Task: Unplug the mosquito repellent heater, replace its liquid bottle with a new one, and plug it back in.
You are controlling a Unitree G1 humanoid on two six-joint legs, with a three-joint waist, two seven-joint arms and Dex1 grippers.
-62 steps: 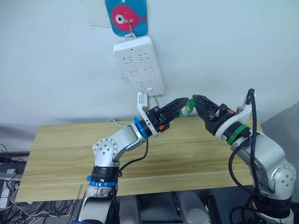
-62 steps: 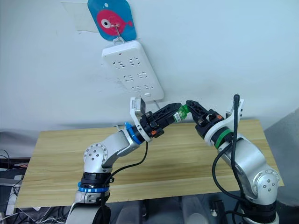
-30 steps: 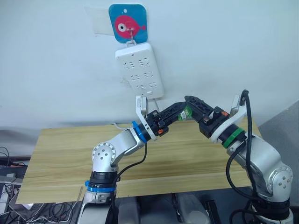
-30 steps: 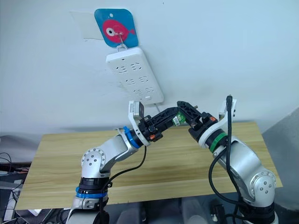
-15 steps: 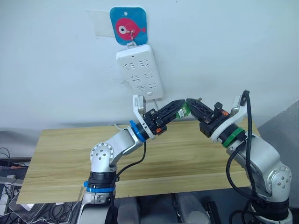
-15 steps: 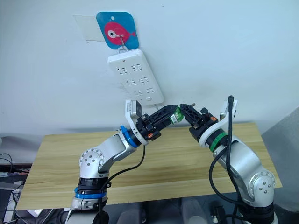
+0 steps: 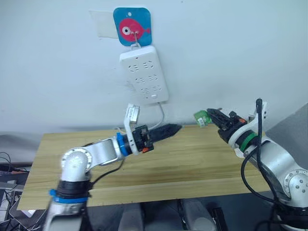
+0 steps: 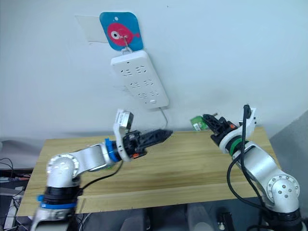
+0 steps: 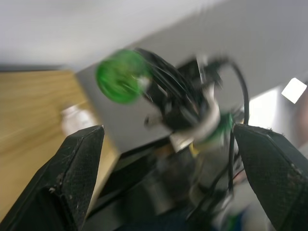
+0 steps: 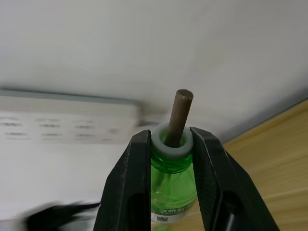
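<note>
A green liquid bottle (image 10: 169, 185) with a white neck and a brown wick sits clamped between the fingers of my right gripper (image 10: 168, 139). In the head views that gripper (image 7: 210, 115) holds the bottle (image 7: 201, 118) in the air over the table's far right end. My left gripper (image 7: 175, 128) hovers above the middle of the table, pointing right toward the bottle and well apart from it. Its fingers (image 9: 72, 168) stand wide apart in the left wrist view, with nothing between them. The mosquito repellent heater is likely the pale blurred object on the wood in the left wrist view.
A long white power strip (image 7: 144, 74) hangs on the wall from a blue fish hook (image 7: 132, 26), its cable (image 7: 161, 113) dropping behind the wooden table (image 7: 183, 159). A small pale blurred object (image 9: 74, 118) lies on the wood near the table's edge.
The two grippers met at the green bottle. My left gripper has let go and pulled back to the left. The right gripper has carried the bottle off to the right.
</note>
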